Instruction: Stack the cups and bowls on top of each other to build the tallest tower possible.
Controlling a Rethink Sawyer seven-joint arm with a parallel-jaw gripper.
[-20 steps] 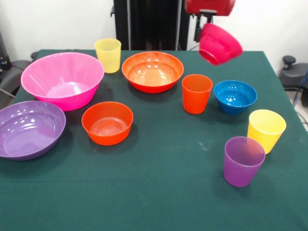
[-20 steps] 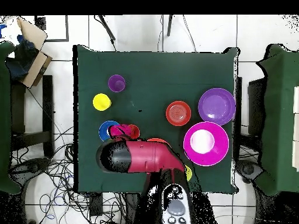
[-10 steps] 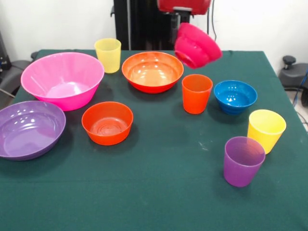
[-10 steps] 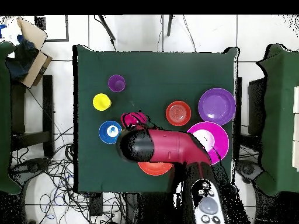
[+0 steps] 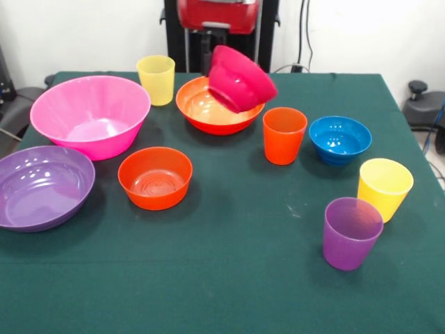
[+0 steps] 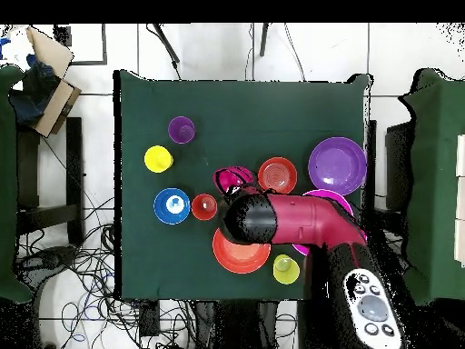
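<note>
- your claw (image 5: 212,61) grips the magenta bowl (image 5: 240,78) by its far rim; the bowl hangs tilted in the air, mouth tipped up and to the right, clear of the desk (image 5: 236,278).
- in the front view the magenta bowl sits in front of the right part of the wide orange bowl (image 5: 217,106), just above it and not resting in it as far as you can tell.
- the relation that matters: the big pink bowl (image 5: 90,115), the likely base of the tower, lies to the left of the held bowl, with the wide orange bowl between them.
- nothing is stacked yet; the purple shallow bowl (image 5: 43,186) and small orange bowl (image 5: 155,177) sit near left, the blue bowl (image 5: 340,139) and orange cup (image 5: 284,135) to the right.
- judgement: if you aim for the pink bowl, you carry left and level the tilt before release, or it may slide off-centre.
</note>
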